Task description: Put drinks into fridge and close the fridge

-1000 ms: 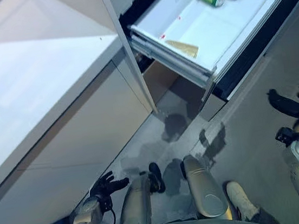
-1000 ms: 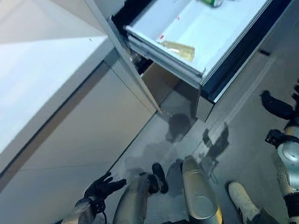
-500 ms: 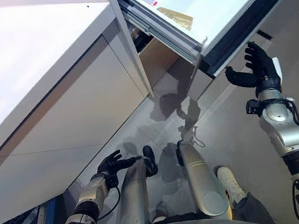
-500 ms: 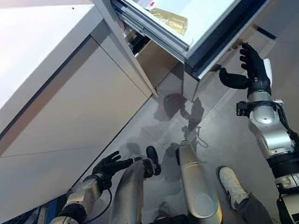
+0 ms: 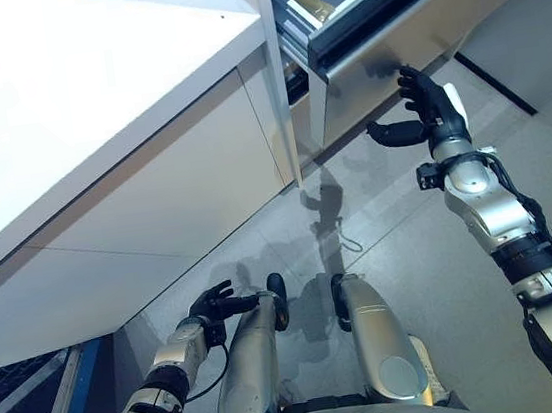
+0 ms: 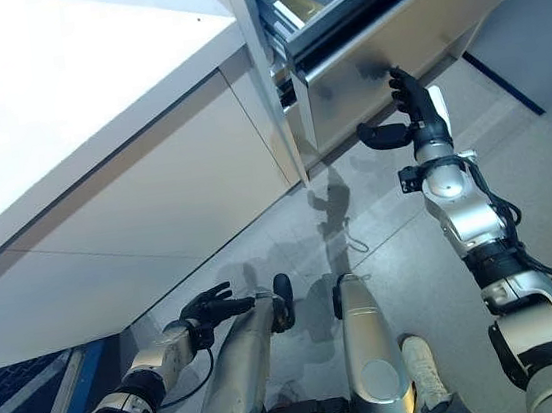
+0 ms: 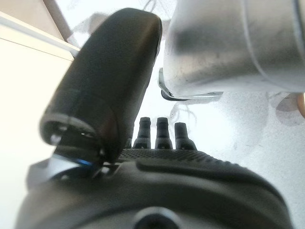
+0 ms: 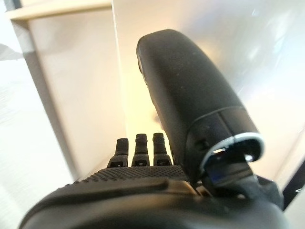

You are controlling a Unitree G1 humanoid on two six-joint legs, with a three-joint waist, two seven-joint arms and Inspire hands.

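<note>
From my remote seat I see the fridge drawer at the top of the head views, pulled partly out of its cabinet, its pale steel front facing down toward the robot. No drinks show in the slice of its inside that I can see; a yellowish flat piece lies near its inner corner. My right robot hand is raised against the lower drawer front, fingers straight and spread, thumb out to the side, holding nothing; the fingertips look to be touching the panel. To the left stands a white cabinet under a white tabletop. My left robot hand hangs low over the grey floor, fingers loosely spread, empty.
</note>
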